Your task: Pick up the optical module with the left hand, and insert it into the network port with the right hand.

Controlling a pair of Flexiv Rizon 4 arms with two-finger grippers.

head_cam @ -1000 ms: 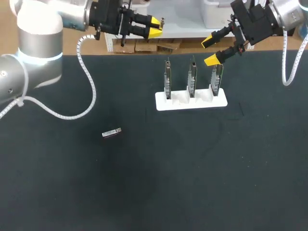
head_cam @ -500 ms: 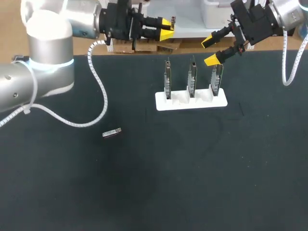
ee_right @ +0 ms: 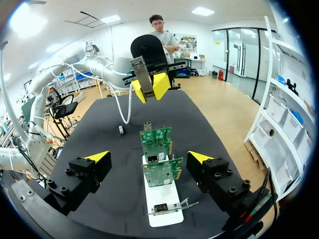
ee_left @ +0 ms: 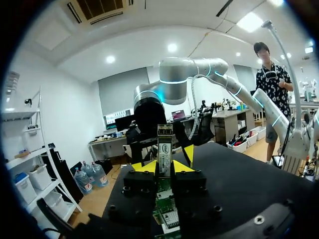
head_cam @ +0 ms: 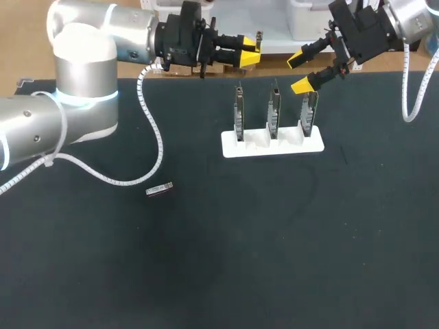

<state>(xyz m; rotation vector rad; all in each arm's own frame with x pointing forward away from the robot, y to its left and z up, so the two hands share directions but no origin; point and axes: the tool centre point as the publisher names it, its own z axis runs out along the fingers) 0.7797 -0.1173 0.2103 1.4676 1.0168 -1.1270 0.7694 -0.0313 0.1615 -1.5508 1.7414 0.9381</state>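
Left tool [head_cam: 248, 53] is pinching a module [ee_left: 164, 149], long axis across the fingers, end poking out sideways from the tips. It hangs over the bench [head_cam: 309, 240] at the far edge, up-left of the rack [head_cam: 233, 147].

Right tool [head_cam: 299, 72] is spread and empty, above the right-hand card [head_cam: 309, 110]. From it the held module lies straight ahead, beyond the cards. I judge a handover comes next, with the right arm nearer the ports.

Count: two modules, one held and a spare [head_cam: 159, 190] flat on the bench; three cards; one rack.
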